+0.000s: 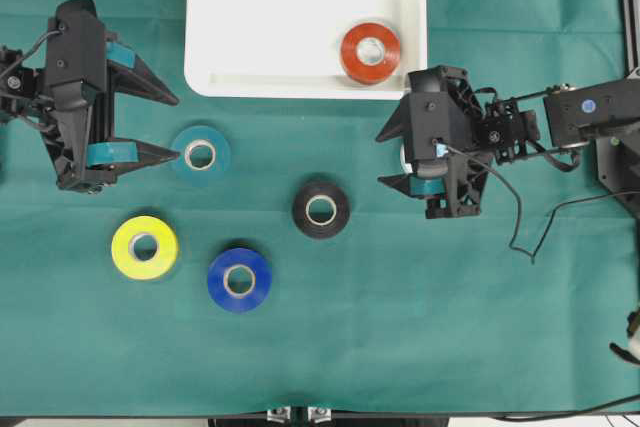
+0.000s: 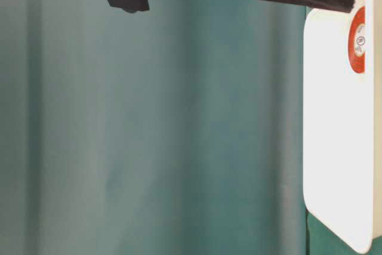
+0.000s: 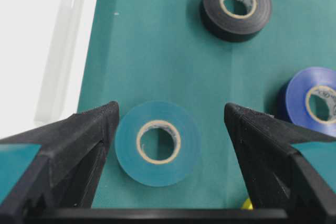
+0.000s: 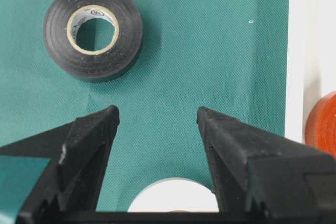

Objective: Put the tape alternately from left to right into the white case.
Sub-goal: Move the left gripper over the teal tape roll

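Observation:
The white case (image 1: 290,7) lies at the back middle with the red tape (image 1: 370,52) flat in its right front corner. Teal tape (image 1: 200,155), yellow tape (image 1: 145,247), blue tape (image 1: 239,279) and black tape (image 1: 321,209) lie on the green cloth. My left gripper (image 3: 170,111) is open and the teal tape (image 3: 157,142) lies between its fingers, nearer the left one, ungripped. My right gripper (image 4: 157,111) is open over the cloth. Low between its fingers shows the top of the white tape (image 4: 173,196), mostly hidden under it in the overhead view.
The right arm and its loose cable (image 1: 520,217) lie across the right side. The case's front rim (image 3: 58,51) runs right of the left gripper. Black tape (image 4: 93,30) lies ahead of the right gripper, with the red tape (image 4: 321,124) at its right.

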`<state>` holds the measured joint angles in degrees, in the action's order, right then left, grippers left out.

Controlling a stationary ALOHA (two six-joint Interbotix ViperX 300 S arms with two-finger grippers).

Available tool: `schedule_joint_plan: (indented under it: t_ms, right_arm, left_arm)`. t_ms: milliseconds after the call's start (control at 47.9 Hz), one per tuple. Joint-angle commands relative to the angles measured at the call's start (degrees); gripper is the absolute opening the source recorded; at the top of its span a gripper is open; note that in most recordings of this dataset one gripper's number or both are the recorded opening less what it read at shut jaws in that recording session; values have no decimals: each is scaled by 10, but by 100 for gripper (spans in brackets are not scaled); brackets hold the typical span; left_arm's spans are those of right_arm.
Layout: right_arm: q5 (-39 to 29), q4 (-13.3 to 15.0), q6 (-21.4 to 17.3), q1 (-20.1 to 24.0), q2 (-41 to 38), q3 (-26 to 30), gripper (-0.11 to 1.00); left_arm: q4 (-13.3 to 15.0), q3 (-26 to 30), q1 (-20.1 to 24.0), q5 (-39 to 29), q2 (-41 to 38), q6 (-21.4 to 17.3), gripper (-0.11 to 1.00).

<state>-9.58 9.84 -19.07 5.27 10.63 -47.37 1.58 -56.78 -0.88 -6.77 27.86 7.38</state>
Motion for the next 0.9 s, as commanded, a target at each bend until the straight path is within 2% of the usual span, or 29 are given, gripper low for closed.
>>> schedule_joint_plan:
  t_ms: [0, 397, 585, 877]
  right_arm:
    - [5, 1, -1, 2, 11, 8, 68]
    - [18, 1, -1, 2, 11, 7, 68]
    - [18, 1, -1, 2, 11, 5, 68]
    - [18, 1, -1, 2, 11, 4, 68]
  left_arm:
    - [1, 4, -8, 6, 1, 3, 84]
    - [1, 15, -65, 7, -81, 51, 84]
    - [1, 32, -68, 6, -136, 65, 84]
    - [-1, 57, -68, 5, -198, 61, 84]
